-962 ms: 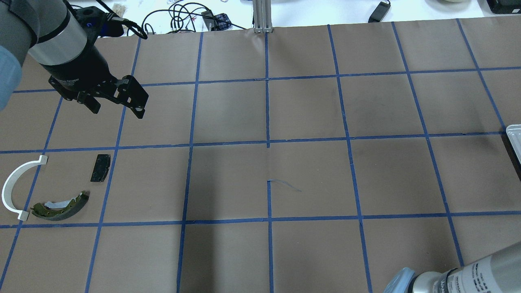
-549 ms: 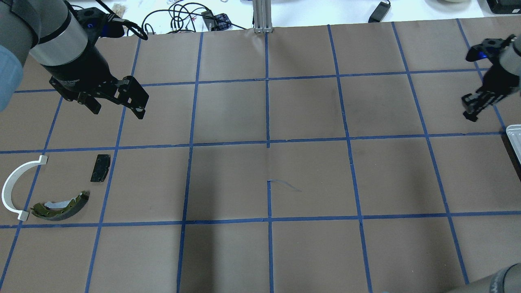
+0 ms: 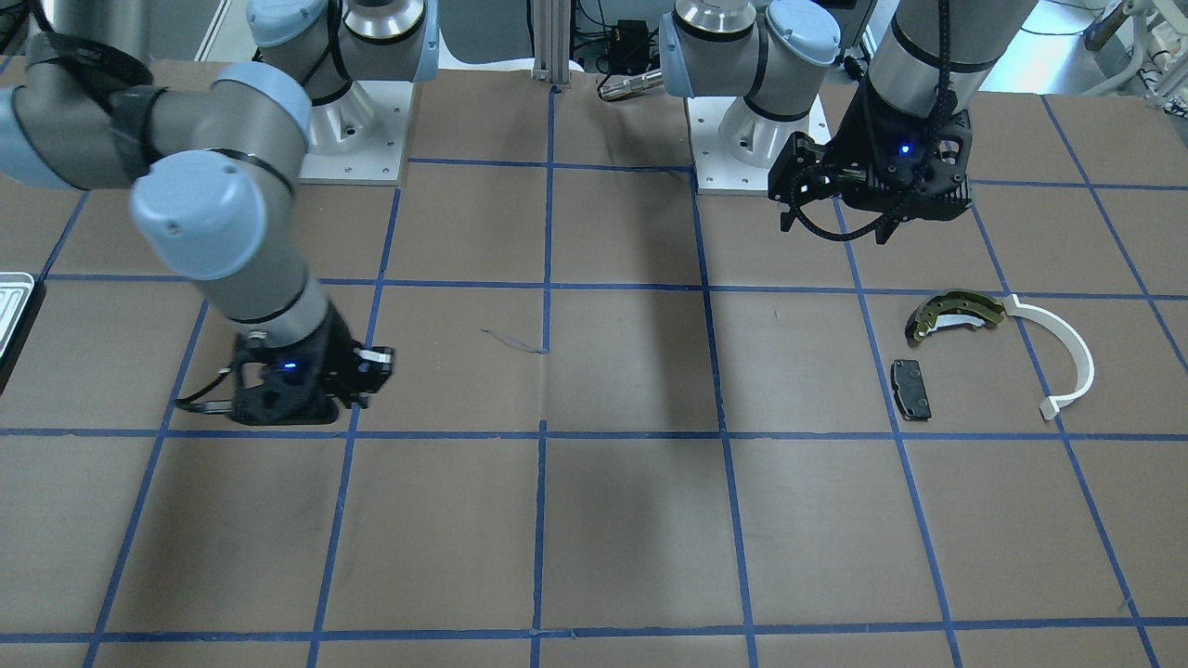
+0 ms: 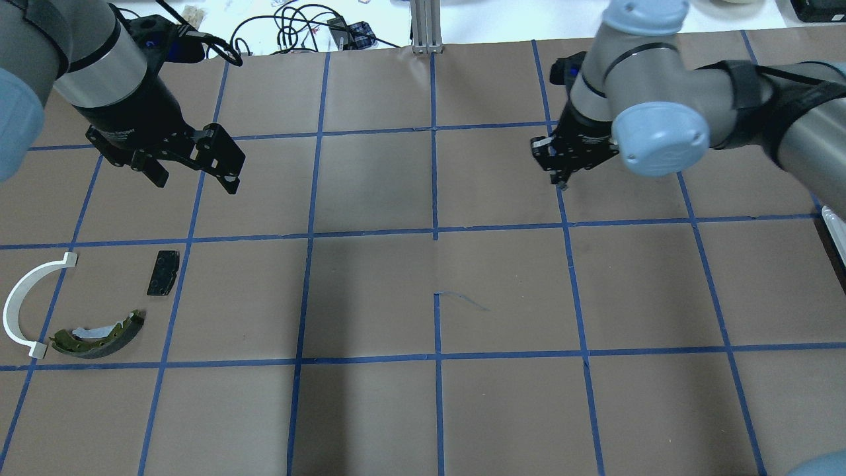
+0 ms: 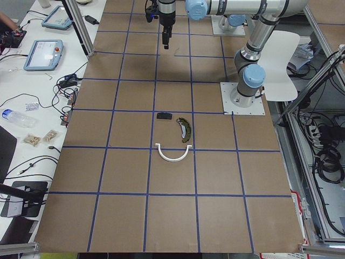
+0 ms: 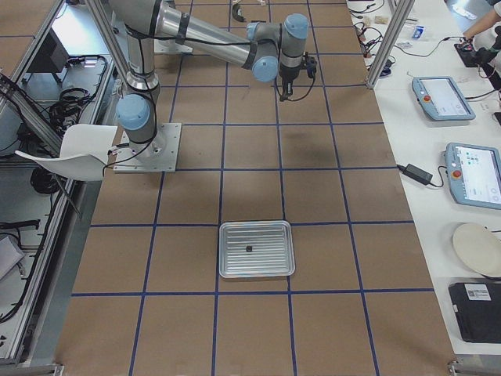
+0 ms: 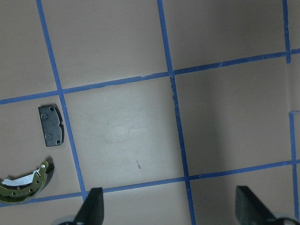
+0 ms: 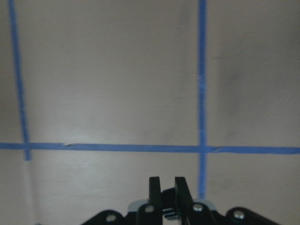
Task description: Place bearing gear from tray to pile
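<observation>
My right gripper (image 4: 557,177) hangs over the table's far middle-right. In the right wrist view its fingers (image 8: 155,187) stand nearly together on a small dark part, the bearing gear (image 8: 168,193). The ridged silver tray (image 6: 221,251) lies at the table's right end, and a small black thing (image 6: 248,248) lies on it. The pile lies at the near left: olive brake shoe (image 4: 99,337), black brake pad (image 4: 163,272) and white half-ring (image 4: 20,304). My left gripper (image 4: 195,182) is open and empty, high above the table beyond the pile.
Blue tape lines grid the brown table cover. Cables and an aluminium post (image 4: 426,26) stand at the far edge. The tray's corner (image 4: 836,225) shows at the overhead view's right edge. Tablets and a laptop lie on the side bench (image 6: 442,98).
My right gripper came into view at the far right near the tray and has swept left to the table's far middle-right. The left gripper and the pile have not moved.
</observation>
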